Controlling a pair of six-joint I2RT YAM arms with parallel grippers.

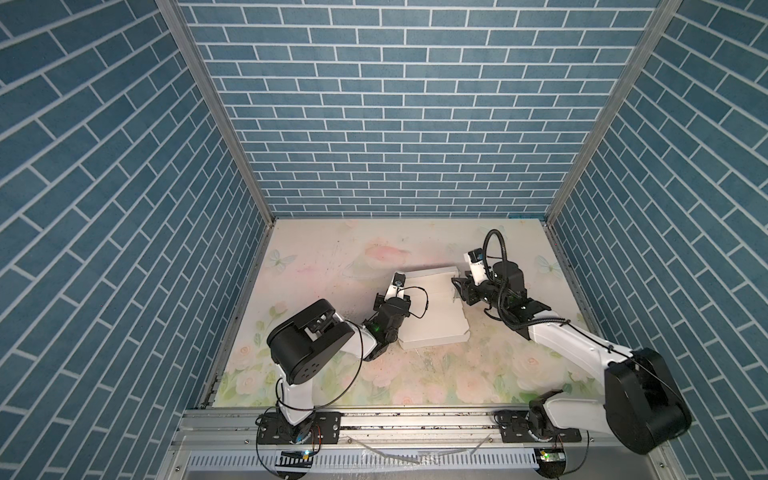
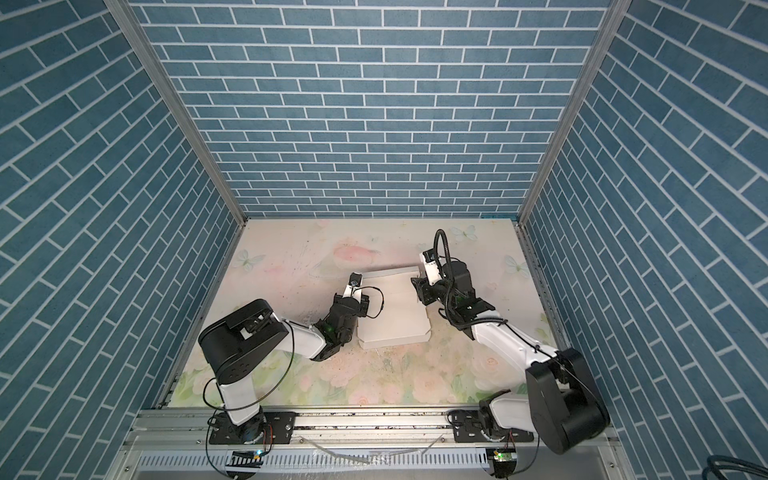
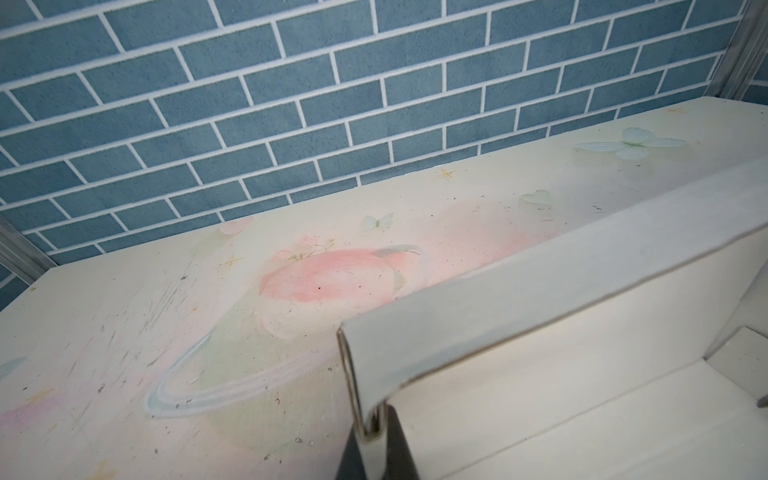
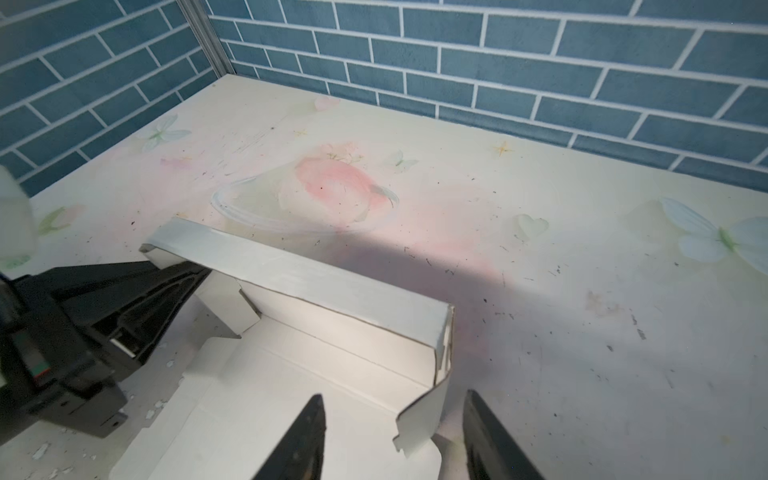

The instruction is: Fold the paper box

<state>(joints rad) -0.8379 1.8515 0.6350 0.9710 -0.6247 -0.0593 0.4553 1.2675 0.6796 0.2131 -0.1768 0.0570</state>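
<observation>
Left wrist view: your left gripper (image 3: 372,432) clenched the paper box (image 3: 540,299), probably light and flimsy, by its wall end; right gripper (image 4: 392,415) gaped.

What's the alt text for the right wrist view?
The right gripper, jaws open, straddles a curled side flap of the white paper box on a floral table. The left gripper pinches the far end of its folded wall.
</observation>
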